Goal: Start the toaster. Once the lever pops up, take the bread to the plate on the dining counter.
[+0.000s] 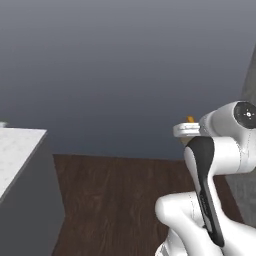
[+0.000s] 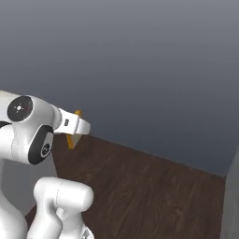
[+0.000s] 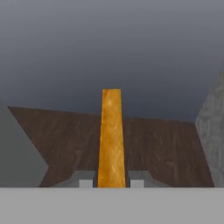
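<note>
Gripper (image 3: 111,183) first: its 2 fingertips (image 3: 86,182) rise at the bottom of the hand view, 1 on each side of the bread (image 3: 111,138), pressed against its faces, so the jaws are pinching the slice. The bread is seen edge-on there, an orange-brown strip running up from between the fingertips toward the grey background, held off the floor and touching nothing else.

From large to small, the rest reads as follows. A flat grey haze fills the upper part of all 3 views. Below it lies a dark wood floor (image 1: 125,200), its planks running away from the base. A white marble counter (image 1: 15,150) with a thick edge shows at the left of the left base view, its corner pointing toward the middle of the picture and its grey side dropping to the floor. A grey speckled wall (image 3: 212,131) stands at the right of the hand view, and a strip of the same grey shows at the right edge of both base views.

The arm (image 1: 215,165) rises at the lower right of the left base view and the lower left of the right base view, its wrist pointing forward and away from the base. Past the wrist a small orange edge of the bread shows in each base view, above the hand in the left 1 and hanging slightly tilted beyond the hand in the right 1.
</note>
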Available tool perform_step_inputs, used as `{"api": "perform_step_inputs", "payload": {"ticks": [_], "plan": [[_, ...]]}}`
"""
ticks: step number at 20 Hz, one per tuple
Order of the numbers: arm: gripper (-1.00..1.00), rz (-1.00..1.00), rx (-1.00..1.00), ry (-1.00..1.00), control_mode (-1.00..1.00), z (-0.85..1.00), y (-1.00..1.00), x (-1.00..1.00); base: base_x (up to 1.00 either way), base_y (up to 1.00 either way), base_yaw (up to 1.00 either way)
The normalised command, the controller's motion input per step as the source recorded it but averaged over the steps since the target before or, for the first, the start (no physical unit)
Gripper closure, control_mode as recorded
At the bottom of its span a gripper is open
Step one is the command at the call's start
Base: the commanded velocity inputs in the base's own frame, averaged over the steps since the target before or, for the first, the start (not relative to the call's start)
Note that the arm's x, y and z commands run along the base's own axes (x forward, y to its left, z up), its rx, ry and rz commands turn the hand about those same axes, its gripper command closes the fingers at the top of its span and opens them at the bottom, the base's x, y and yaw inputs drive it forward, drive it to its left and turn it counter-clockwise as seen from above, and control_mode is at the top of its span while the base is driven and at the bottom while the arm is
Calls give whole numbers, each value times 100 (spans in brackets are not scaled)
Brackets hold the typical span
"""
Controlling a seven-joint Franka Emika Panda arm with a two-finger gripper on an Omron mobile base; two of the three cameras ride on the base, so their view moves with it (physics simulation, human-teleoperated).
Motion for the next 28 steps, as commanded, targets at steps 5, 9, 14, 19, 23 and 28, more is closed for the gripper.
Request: {"api": "perform_step_inputs", "payload": {"ticks": [5,9,14,19,23,28], "plan": [[100,0,0,0,100,0,0,0,100,53,-4],[100,0,0,0,100,0,0,0,100,56,0],[100,0,0,0,100,0,0,0,100,21,8],[100,0,0,0,100,0,0,0,100,0,37],[100,0,0,0,100,0,0,0,100,-3,54],[100,0,0,0,100,0,0,0,100,-23,64]]}}
